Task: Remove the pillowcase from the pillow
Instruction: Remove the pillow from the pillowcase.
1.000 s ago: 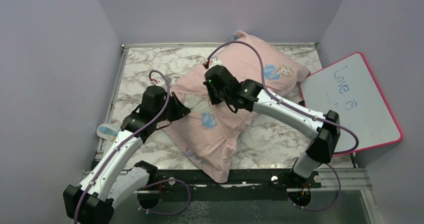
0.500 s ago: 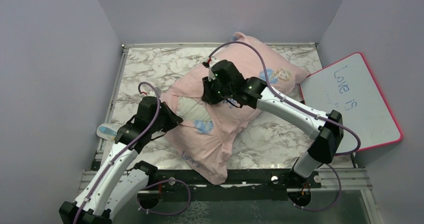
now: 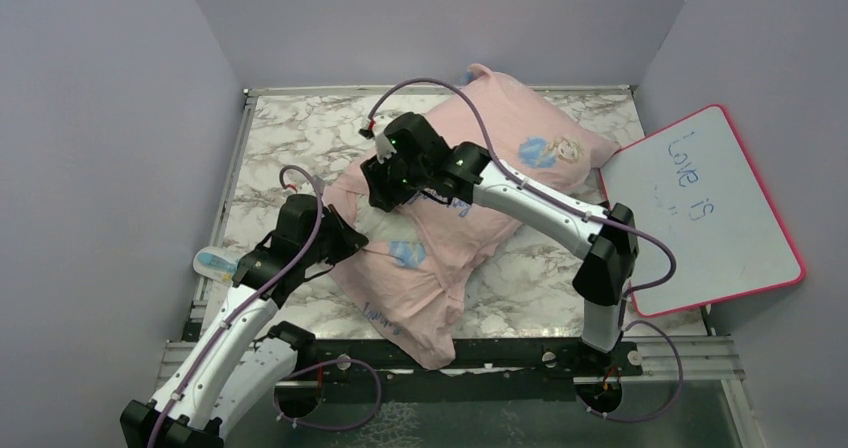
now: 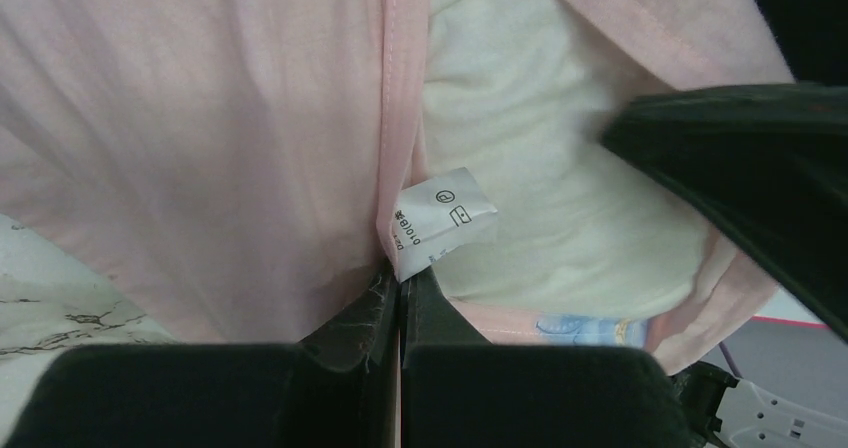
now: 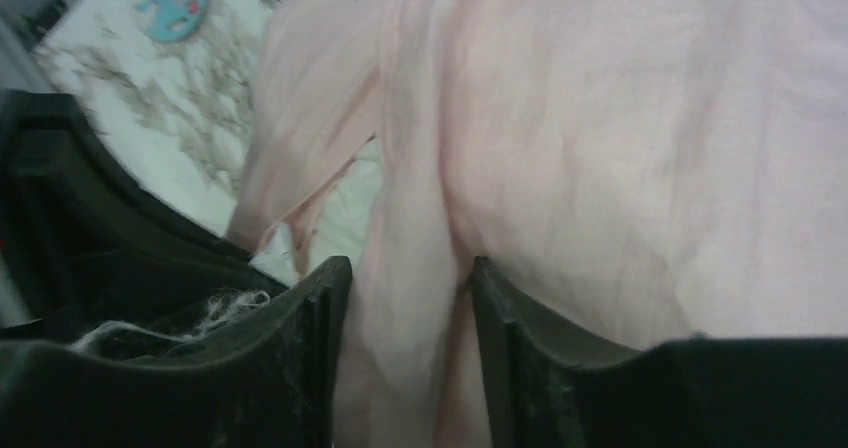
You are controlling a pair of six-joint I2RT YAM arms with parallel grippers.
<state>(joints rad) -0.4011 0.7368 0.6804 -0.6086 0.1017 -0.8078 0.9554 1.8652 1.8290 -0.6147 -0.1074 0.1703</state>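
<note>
Since the pillowcase [image 3: 530, 118] looks thin and limp, its hem is pinched tight in the left gripper [image 4: 402, 286] mid-table, while a fold is straddled by the parted right gripper [image 5: 410, 270]

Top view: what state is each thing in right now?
pillowcase, on the pillow, mouth gaping.
pillow, mostly covered, white patch exposed.
left claw, shut on the pillowcase hem.
right claw, open astride a pillowcase fold.
whiteboard, written on.
</note>
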